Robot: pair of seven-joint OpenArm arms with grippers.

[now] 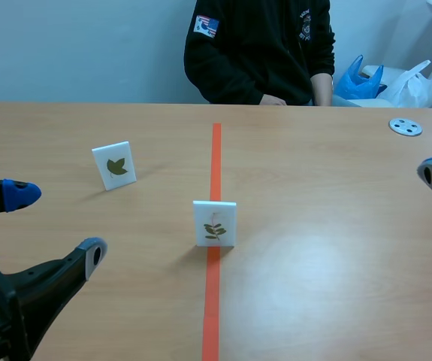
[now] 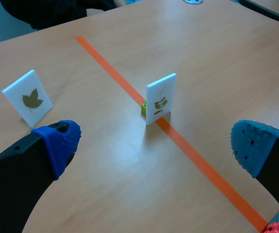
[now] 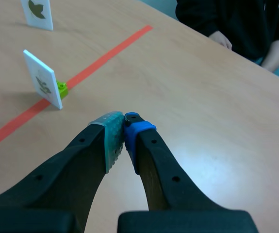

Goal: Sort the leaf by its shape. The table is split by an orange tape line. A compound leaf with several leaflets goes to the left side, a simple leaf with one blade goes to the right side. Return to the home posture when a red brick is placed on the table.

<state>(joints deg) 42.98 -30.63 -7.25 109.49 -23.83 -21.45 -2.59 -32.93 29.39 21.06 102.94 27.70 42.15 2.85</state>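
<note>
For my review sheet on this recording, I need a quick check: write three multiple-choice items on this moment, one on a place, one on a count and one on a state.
1. Where does the compound leaf card stand?
A) on the orange tape line
B) well into the right side
C) lying flat at the near edge

2. How many leaf cards stand upright?
A) one
B) two
C) four

3. How do the fingers of the right gripper stand?
A) wide open
B) shut on a card
C) shut on nothing

Answers:
1 A: the scene view shows the tape running under it.
2 B: that card plus the simple leaf card on the left side.
3 C: in the right wrist view they meet with nothing between them.
</note>
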